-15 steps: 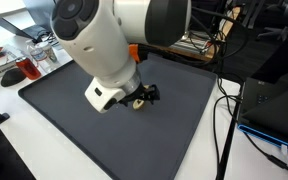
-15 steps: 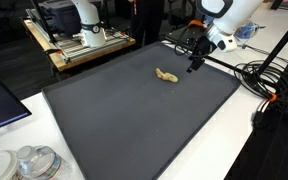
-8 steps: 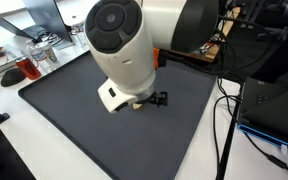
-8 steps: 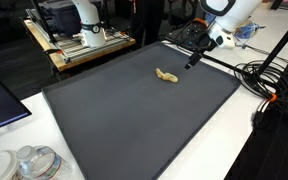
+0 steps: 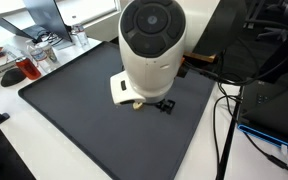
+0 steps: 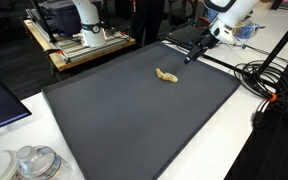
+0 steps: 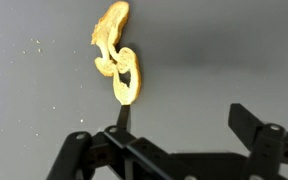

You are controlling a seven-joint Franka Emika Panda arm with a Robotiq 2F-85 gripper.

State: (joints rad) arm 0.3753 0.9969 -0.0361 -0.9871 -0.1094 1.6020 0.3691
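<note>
A small yellow-tan twisted piece (image 6: 166,76) lies on the dark grey mat (image 6: 134,120). In the wrist view this piece (image 7: 117,55) sits at the upper left, just beyond my left fingertip (image 7: 121,116). My gripper (image 7: 184,120) hangs above the mat, open, with only bare mat between its fingers. In an exterior view the gripper (image 6: 190,56) is up near the mat's far edge, to the right of the piece and apart from it. In an exterior view the big white arm (image 5: 154,50) hides most of the piece; the black gripper (image 5: 165,104) pokes out below it.
White table surrounds the mat. Clear plastic containers (image 6: 29,163) stand at the near left corner. A wooden cart with equipment (image 6: 79,40) is behind. Black cables (image 6: 264,80) trail at the right. A red object and clutter (image 5: 24,68) sit at the left, a dark box (image 5: 274,110) at the right.
The gripper has turned above the mat and has shifted a little away from the yellow piece toward the mat's far edge. The piece has not moved. The jaws stayed open.
</note>
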